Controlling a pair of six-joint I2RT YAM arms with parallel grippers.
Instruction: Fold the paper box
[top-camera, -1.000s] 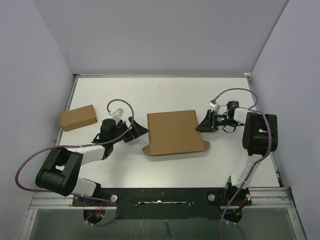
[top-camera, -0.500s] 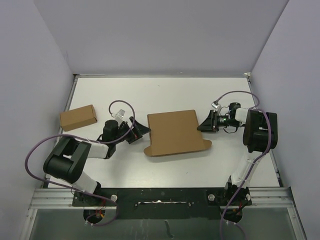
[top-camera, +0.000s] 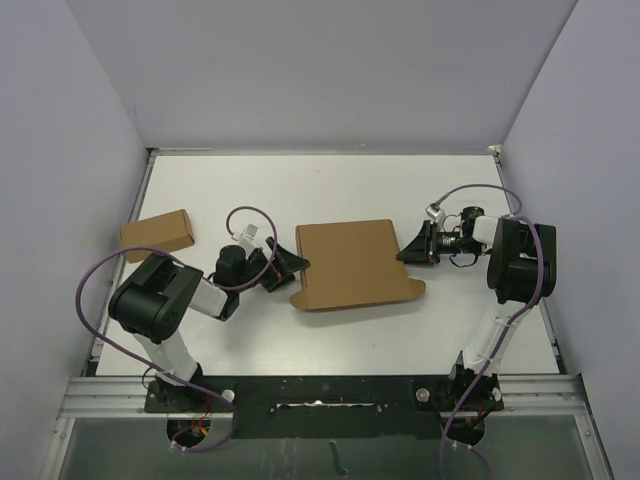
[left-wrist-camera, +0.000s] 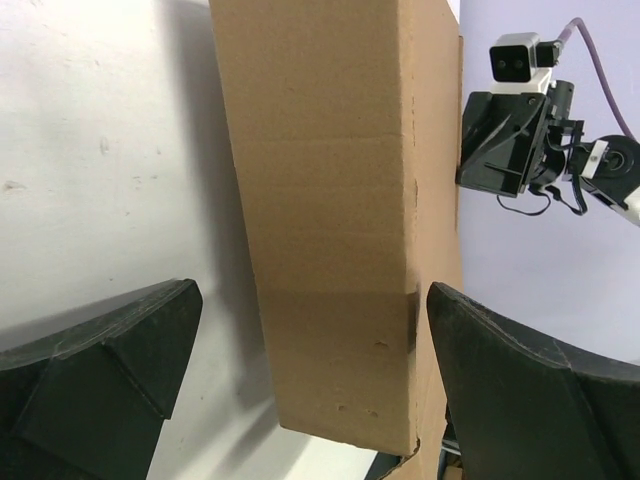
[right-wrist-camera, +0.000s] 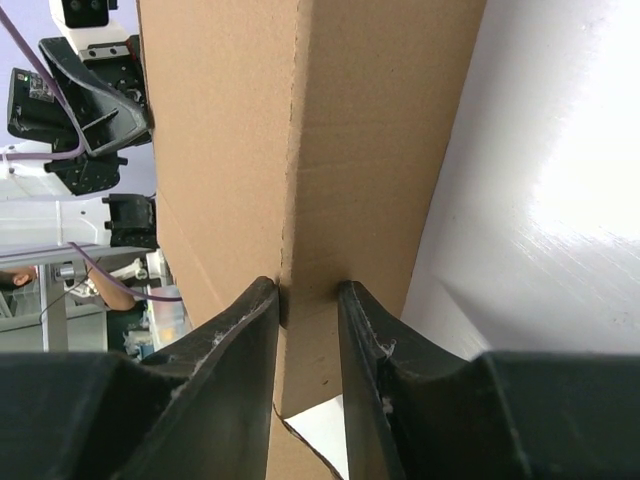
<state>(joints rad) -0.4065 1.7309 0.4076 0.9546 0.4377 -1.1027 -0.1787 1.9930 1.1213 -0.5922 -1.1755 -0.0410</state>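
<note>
Top external, paper box, table (lilac walls)

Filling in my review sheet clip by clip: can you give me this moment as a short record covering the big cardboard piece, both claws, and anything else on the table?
paper box: brown, lying low at the middle of the table
left claw: open wide at the box's left edge, a finger on either side, not gripping
right claw: closed on the box's right edge, cardboard pinched between its fingers
small cardboard box: at the table's left edge, apart from both arms
</note>
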